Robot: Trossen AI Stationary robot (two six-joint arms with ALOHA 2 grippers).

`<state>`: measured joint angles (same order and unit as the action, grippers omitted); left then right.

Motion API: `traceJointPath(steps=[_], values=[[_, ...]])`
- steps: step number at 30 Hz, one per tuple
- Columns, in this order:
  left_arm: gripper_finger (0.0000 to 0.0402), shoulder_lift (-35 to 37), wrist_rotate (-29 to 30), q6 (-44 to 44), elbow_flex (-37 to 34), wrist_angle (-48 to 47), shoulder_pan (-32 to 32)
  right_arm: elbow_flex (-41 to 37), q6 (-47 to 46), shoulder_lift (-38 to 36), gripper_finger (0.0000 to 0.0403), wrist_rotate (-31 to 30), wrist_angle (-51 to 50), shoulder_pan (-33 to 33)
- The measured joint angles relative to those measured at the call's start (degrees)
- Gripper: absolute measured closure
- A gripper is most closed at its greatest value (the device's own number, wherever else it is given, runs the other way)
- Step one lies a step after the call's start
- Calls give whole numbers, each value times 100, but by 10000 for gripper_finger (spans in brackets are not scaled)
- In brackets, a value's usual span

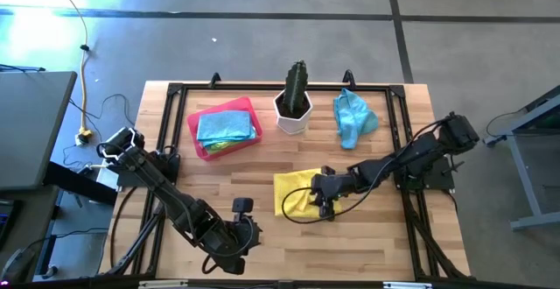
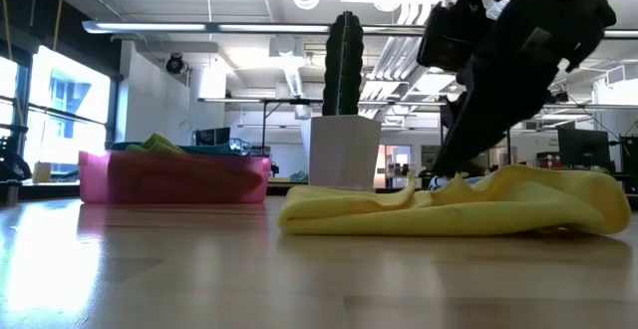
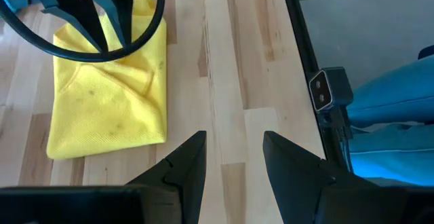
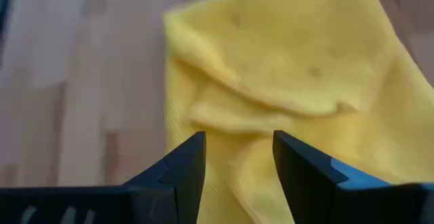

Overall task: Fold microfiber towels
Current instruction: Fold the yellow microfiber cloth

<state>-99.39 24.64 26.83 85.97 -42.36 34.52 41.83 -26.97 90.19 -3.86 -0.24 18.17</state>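
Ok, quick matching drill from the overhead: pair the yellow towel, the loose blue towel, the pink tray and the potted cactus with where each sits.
Things:
1. yellow towel
2. loose blue towel
3. pink tray
4. potted cactus

Places:
A. far edge, middle of the table
B. far left, holding folded towels
C. near centre, under the right end effector
D. far right, crumpled on bare wood

Pairs: 1-C, 2-D, 3-B, 4-A

The right arm (image 1: 411, 153) is hiding the yellow towel's (image 1: 293, 191) right edge in the high view, while the low view's top edge is cropping the arm.
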Motion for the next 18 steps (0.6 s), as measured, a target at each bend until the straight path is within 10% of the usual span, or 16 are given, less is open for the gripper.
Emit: traceJointPath(steps=[18], values=[[266, 0, 118, -42, 0, -93, -39, 128, 4, 7, 238, -643, -752, 485]])
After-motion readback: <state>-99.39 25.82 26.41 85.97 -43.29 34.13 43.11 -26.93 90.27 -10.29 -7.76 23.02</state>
